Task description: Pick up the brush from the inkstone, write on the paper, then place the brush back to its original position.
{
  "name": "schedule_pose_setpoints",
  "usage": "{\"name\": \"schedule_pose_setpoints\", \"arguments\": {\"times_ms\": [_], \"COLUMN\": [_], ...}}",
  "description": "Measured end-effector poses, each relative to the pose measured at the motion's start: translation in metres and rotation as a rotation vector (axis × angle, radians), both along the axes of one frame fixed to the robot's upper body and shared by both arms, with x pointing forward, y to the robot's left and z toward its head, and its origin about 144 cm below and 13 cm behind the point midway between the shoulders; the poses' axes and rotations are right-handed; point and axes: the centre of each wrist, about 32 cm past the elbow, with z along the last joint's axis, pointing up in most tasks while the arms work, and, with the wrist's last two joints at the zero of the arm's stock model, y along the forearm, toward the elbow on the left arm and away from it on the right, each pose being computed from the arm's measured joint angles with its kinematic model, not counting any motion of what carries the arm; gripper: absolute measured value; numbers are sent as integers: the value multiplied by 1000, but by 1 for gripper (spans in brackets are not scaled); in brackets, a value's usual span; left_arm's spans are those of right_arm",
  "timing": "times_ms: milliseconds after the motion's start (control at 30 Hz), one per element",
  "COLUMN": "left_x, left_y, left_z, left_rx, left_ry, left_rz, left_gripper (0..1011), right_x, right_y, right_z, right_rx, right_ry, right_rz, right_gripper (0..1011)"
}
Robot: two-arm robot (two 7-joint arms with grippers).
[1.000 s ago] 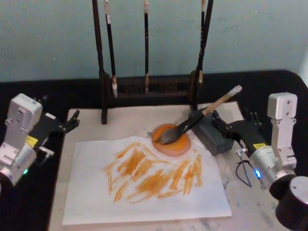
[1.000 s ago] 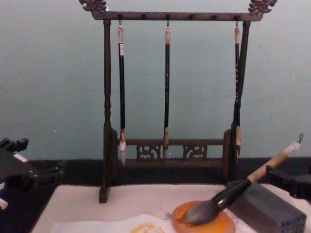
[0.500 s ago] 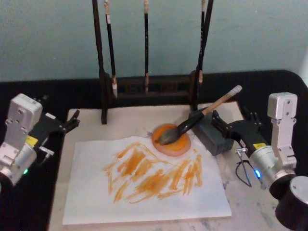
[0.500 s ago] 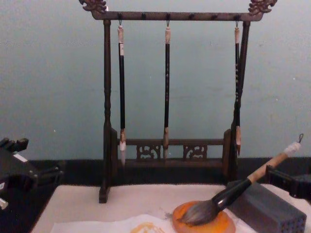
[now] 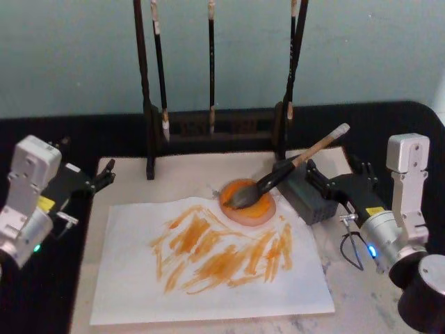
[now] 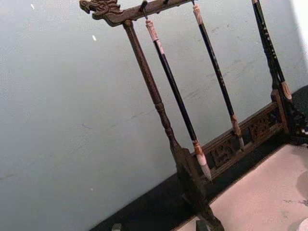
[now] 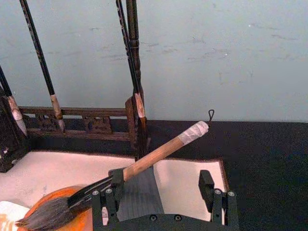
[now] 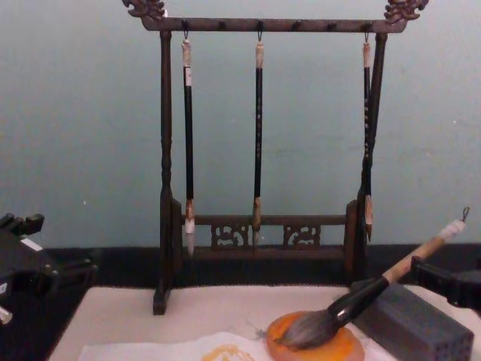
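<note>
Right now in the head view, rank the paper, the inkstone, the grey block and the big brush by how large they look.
1. The paper, by far the largest.
2. The brush, longest after it but slim.
3. The inkstone and the grey block look about alike, and the right gripper hides part of the block, so I won't rank them.

L arm low at left side, wrist angled inward, left end effector [image 5: 104,174] fingers apart, holding nothing. R arm at right side, forearm raised, right end effector [image 5: 334,182] pointing inward, fingers spread wide [image 7: 163,199], nothing gripped.
</note>
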Motion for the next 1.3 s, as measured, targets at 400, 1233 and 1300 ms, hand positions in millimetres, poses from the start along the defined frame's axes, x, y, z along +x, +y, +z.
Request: {"name": "schedule_pose_setpoints", "arguments": {"times_ms": [400,1233,1300], "left_x": [0,0,0], "left_y": [0,0,0], "left_z": [0,0,0], "left_rx": [0,0,0], "left_ry": [0,0,0], "left_rz": [0,0,0], "left_gripper": [1001,1001,1001], "right_x": [0,0,0], "right_y": [0,0,0], "right_z": [0,0,0], "right_rx": [0,0,0], "right_ry": [0,0,0], "right_rz": [0,0,0], "right_gripper": [1000,1000,1000]}}
